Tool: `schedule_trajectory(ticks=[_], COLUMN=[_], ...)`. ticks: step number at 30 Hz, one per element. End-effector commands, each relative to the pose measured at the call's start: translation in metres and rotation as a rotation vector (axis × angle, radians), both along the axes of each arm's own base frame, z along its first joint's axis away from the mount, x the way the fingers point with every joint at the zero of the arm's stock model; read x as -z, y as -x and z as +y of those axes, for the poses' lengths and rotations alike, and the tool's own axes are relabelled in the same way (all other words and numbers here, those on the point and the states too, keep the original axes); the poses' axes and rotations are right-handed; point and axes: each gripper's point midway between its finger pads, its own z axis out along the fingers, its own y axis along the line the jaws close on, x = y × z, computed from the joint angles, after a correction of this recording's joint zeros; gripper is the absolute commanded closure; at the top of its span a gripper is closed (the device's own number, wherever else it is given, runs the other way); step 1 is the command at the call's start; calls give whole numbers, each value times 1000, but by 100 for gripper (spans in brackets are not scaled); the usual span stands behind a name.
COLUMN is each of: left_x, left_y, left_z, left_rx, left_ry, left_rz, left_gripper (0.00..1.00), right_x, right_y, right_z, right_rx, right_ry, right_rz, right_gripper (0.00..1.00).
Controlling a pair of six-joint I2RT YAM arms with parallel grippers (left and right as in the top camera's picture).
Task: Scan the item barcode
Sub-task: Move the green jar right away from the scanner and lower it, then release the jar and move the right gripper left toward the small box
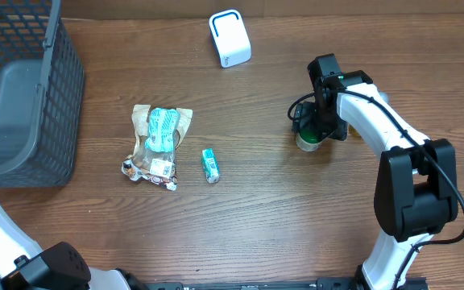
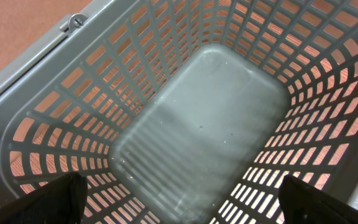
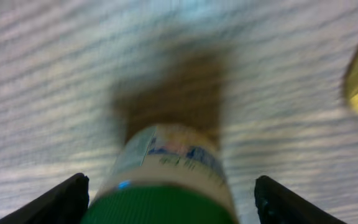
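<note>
Right gripper (image 3: 169, 190) seen open, fingers clear either side of green-capped bottle (image 3: 166, 155) standing directly beneath; bottle judged just set down and let go; hand to back away next, then barcode turned toward white scanner (image 1: 229, 38).

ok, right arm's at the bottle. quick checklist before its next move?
1. Right hand astride the green-capped bottle, one finger each side: ok.
2. Bottle upright on the table: ok, as far as the overhead view shows.
3. Release of the bottle: ok, the jaws stand wide with a gap showing on one side.
4. Barcode position on the label: cannot tell, the wrist view is blurred.
5. Bare table between the bottle and the white box-shaped device: ok.
6. Left hand open over the basket, away from the bottle: ok.
</note>
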Motion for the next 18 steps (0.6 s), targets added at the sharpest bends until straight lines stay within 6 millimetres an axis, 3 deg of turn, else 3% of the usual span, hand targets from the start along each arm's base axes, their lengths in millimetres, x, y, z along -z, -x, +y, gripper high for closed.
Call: schedule_trajectory(ticks=[1,7,13,15,18], left_x=[-5,-5,-5,-5,-5], left_y=[-3,-3,-2,-3,-3], left_z=[0,0,0,0,0], left_rx=[19,19,19,19,19], left_ry=[-14,-14,-14,-14,-14], left_rz=[-5,-5,-4,-5,-5], left_gripper=[0,0,0,0,1], right_x=[-1,-13,-31,-33,-36], right_y=[-13,-56,-92,-93,-85], right_z=[-10,1,13,29,70], right_rx=[-25,-139,-141,-169,-253], right_ry=[67,59,21,-44,-205], right_rz=[-56,-237,-403,-416,-403], right_gripper=[17,17,18,20,23])
